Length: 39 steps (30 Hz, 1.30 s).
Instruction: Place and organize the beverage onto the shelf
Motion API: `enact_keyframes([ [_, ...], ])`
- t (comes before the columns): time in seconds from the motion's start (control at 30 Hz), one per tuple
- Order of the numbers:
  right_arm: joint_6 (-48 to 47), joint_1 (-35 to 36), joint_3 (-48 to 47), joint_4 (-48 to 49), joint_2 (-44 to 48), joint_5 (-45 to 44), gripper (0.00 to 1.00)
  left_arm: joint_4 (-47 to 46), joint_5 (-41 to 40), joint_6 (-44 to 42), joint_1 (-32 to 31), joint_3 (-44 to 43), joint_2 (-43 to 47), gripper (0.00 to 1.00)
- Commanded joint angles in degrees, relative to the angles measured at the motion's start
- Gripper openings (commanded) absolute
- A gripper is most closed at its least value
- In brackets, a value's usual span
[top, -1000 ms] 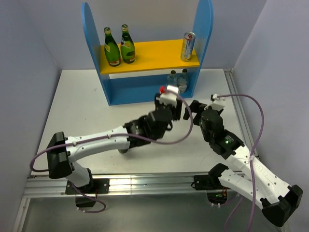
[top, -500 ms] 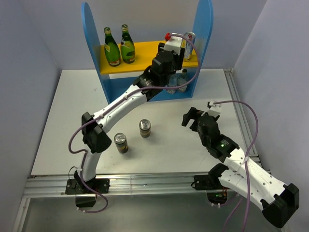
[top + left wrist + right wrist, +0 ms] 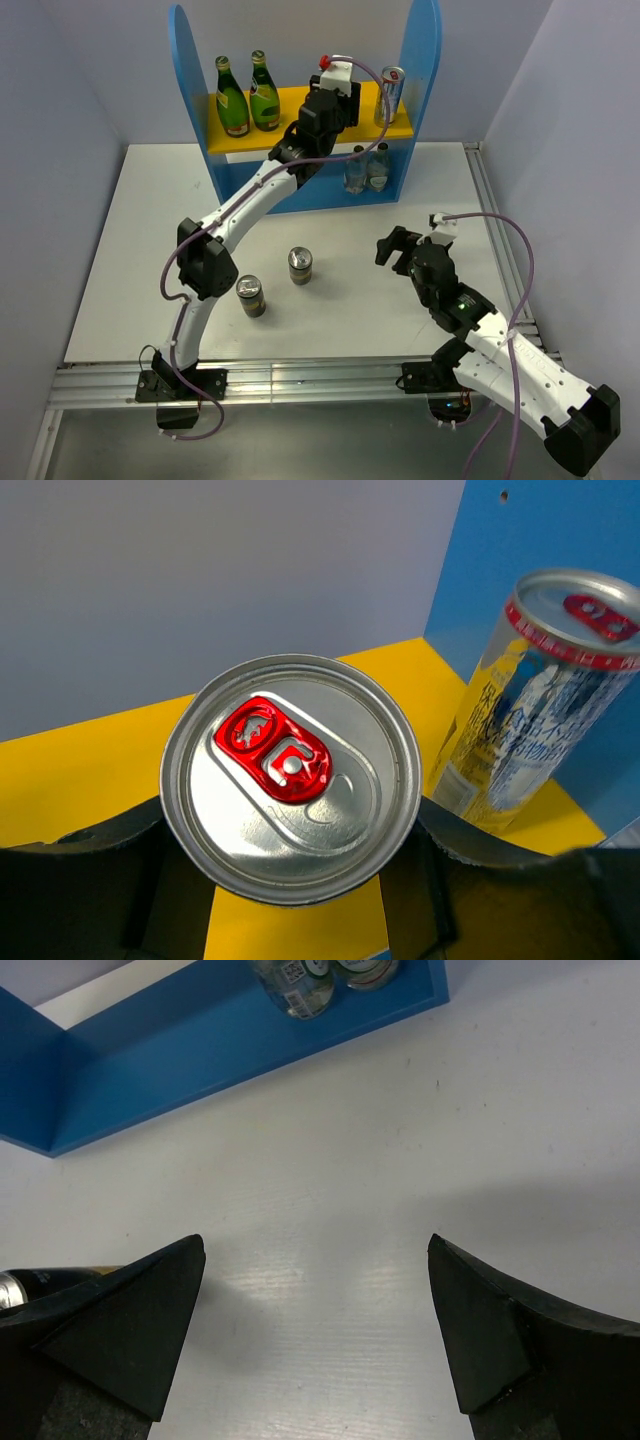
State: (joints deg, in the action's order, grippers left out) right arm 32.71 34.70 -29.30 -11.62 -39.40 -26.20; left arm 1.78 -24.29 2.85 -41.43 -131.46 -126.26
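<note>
The shelf [image 3: 188, 80] stands at the back of the table, with blue side panels and a yellow upper board [image 3: 90, 780]. My left gripper [image 3: 340, 98] reaches over the upper board and is shut on a silver can with a red tab [image 3: 290, 775]. A tall silver, yellow and blue can [image 3: 390, 95] stands on the board just right of it and also shows in the left wrist view [image 3: 545, 700]. My right gripper [image 3: 400, 245] is open and empty above the table in front of the shelf [image 3: 316, 1250].
Two green bottles [image 3: 232, 98] [image 3: 264, 92] stand at the left of the upper board. Two clear bottles [image 3: 367, 168] stand on the lower level. Two cans [image 3: 300, 265] [image 3: 250, 295] stand on the table near the middle.
My left arm has moved back over the upper board with the can, then shifted a little left. The right gripper has drawn back slightly.
</note>
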Motion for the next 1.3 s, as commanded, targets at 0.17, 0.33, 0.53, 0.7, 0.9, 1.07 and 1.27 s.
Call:
enact_keyframes([
  [0.17, -0.54, 0.28, 1.88, 4.93, -1.56, 0.53, 0.99, -6.35, 8.03, 4.97, 1.09, -7.76, -1.89, 0.04],
  [0.33, -0.54, 0.28, 2.23, 5.64, -2.44, 0.53, 0.99, -5.47, 10.84, 6.46, 1.09, -7.67, -1.36, 0.06],
  [0.53, -0.54, 0.28, 2.58, 6.43, -3.23, 0.8, 0.99, -4.42, 12.69, 6.99, 1.09, -8.9, -1.27, 0.17],
  [0.7, -0.54, 0.28, 2.76, 6.78, -3.49, 1.06, 0.99, -3.72, 13.31, 6.2, 1.09, -9.69, -2.06, 0.41],
  [0.9, -0.54, 0.28, 2.76, 6.96, -3.67, 1.15, 0.99, -3.19, 13.92, 5.85, 1.09, -10.75, -3.12, 0.58],
  [1.07, -0.45, 0.28, 2.76, 7.22, -3.85, 1.15, 0.99, -3.01, 14.27, 5.41, 1.09, -11.28, -3.65, 0.69],
  [1.27, -0.63, 0.28, 2.85, 7.66, -4.46, 1.32, 0.99, -2.66, 13.84, 4.44, 1.09, -10.66, -3.82, 0.79],
])
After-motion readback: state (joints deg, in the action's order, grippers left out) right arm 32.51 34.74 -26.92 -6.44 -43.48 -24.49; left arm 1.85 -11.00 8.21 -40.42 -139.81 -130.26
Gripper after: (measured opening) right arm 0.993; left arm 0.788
